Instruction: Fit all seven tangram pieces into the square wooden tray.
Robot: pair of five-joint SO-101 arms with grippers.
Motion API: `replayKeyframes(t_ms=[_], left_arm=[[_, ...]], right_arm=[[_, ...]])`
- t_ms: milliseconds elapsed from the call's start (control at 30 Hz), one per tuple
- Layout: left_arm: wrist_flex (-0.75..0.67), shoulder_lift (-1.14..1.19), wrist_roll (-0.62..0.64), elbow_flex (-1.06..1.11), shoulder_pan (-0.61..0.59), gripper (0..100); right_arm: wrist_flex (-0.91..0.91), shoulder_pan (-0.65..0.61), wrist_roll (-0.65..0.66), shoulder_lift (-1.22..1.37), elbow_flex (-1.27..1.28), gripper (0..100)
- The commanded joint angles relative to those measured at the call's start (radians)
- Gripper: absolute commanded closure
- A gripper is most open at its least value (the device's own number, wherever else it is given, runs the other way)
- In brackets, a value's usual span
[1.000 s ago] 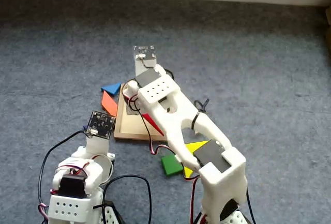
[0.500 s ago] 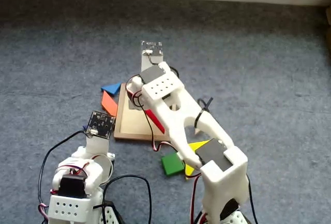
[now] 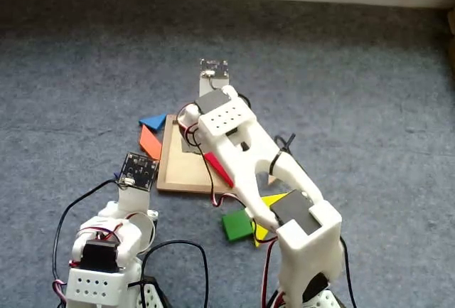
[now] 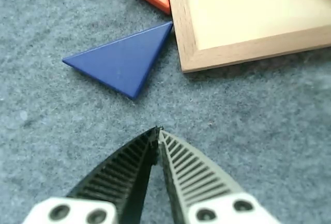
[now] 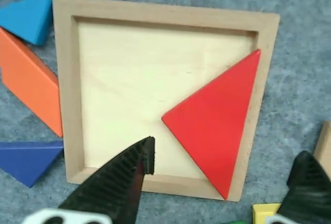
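Tangram pieces lie scattered around the square wooden tray (image 3: 178,173), which sits mid-tabletop (image 3: 355,109) on grey-blue, short-pile carpet.

Furthest left, the left gripper (image 4: 156,131) hangs close over the carpet, its ribbed fingers pressed together on nothing. Just beyond its tips lies a dark blue triangle (image 4: 121,63), flat and matte, with one corner reaching the tray's outer wall near a corner. Along the tray's left wall slants an orange parallelogram (image 3: 148,141) with one corner against the wood. A light blue triangle (image 3: 153,121) sits at its far end, near the tray's far left corner.

The tray is pale, smooth wood with a raised square rim, and most of its floor is bare. A large red triangle (image 5: 217,125) fills the right part, its long edge along the right wall and one sharp tip overlapping the rim. The right gripper (image 5: 225,157) hovers above the tray's near edge, black fingers spread wide and holding nothing.

Right of the tray's near corner lie a green square (image 3: 236,225) and a yellow piece (image 3: 274,200), the latter partly under the right arm (image 3: 242,144). A tan piece (image 5: 326,141) shows beside the tray, its shape unclear. Open carpet stretches to the right and far side.
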Motion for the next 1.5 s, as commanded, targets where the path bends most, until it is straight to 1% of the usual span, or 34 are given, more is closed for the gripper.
replayKeyframes(t_ms=[0, 133, 200, 300, 433, 633, 700, 767, 900, 1067, 1167, 1333, 1467], left_arm=[[0.006, -0.035, 0.011, 0.019, 0.013, 100], [0.006, -0.035, 0.011, 0.019, 0.013, 100], [0.006, -0.035, 0.011, 0.019, 0.013, 100], [0.006, -0.035, 0.011, 0.019, 0.013, 100], [0.006, -0.035, 0.011, 0.019, 0.013, 100], [0.006, -0.035, 0.011, 0.019, 0.013, 100], [0.006, -0.035, 0.011, 0.019, 0.013, 100], [0.006, -0.035, 0.011, 0.019, 0.013, 100], [0.006, -0.035, 0.011, 0.019, 0.013, 100], [0.006, -0.035, 0.011, 0.019, 0.013, 100], [0.006, -0.035, 0.011, 0.019, 0.013, 100], [0.006, -0.035, 0.011, 0.019, 0.013, 100], [0.006, -0.035, 0.011, 0.019, 0.013, 100]], right_arm=[[0.018, 0.018, 0.012, -0.022, -0.015, 61.1], [0.031, -0.002, 0.118, -0.030, -0.015, 61.8], [0.059, -0.030, 0.166, -0.028, -0.015, 66.9], [0.067, -0.058, 0.235, -0.030, -0.015, 77.9], [0.073, -0.038, 0.296, -0.033, -0.015, 88.0], [0.102, -0.025, 0.539, -0.154, 0.010, 99.1], [0.091, -0.025, 0.586, -0.200, 0.079, 99.4], [0.036, -0.015, 0.600, -0.232, 0.159, 99.3], [-0.120, 0.048, 0.606, -0.259, 0.306, 99.3], [-0.277, 0.088, 0.606, -0.255, 0.392, 99.3], [-0.282, 0.091, 0.606, -0.255, 0.395, 99.3], [-0.282, 0.139, 0.608, -0.257, 0.394, 99.3], [-0.292, 0.143, 0.608, -0.252, 0.397, 99.3]])
